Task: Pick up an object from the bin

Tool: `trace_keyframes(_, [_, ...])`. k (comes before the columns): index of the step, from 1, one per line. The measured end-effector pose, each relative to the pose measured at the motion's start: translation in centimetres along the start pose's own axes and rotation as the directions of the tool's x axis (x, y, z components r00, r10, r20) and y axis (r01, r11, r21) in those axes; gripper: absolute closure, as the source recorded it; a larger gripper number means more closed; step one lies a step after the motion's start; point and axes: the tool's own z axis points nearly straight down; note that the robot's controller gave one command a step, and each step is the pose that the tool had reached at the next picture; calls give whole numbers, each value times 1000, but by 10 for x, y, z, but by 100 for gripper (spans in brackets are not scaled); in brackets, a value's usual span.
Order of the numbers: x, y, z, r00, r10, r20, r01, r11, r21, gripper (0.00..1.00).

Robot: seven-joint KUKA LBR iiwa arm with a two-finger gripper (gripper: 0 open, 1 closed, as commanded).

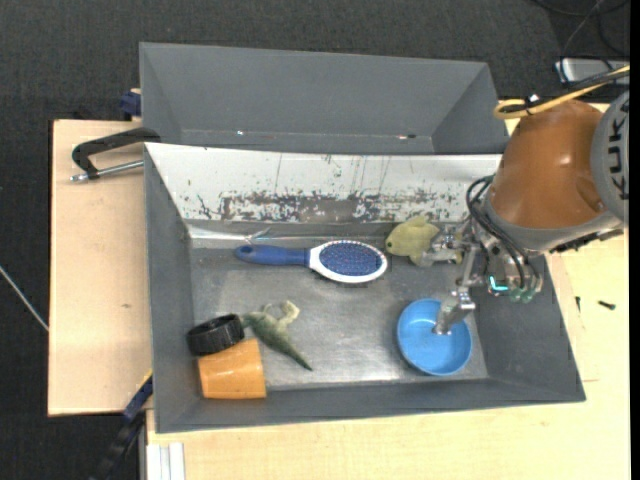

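Tool [446, 320] over blue bowl [425, 354] — mouth up | bin [340, 333] lower-right corner

Dark speckled carpet floor [300, 8]

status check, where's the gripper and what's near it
Gripper at the blue bowl, bin's front right. Yellowish soft lump just behind, blue hairbrush further left. Nothing lying on the bowl.
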Motion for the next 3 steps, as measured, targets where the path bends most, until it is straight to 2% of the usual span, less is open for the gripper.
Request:
trace_keyframes(1, [1, 5, 75, 993, -119, 12, 119, 993, 2, 0])
trace_keyframes(2, [-1, 2, 71, 993, -120, 18, 120, 993, 8, 100])
trace_keyframes(3, [-11, -7, -59, 989, -143, 21, 143, 990, 6, 100])
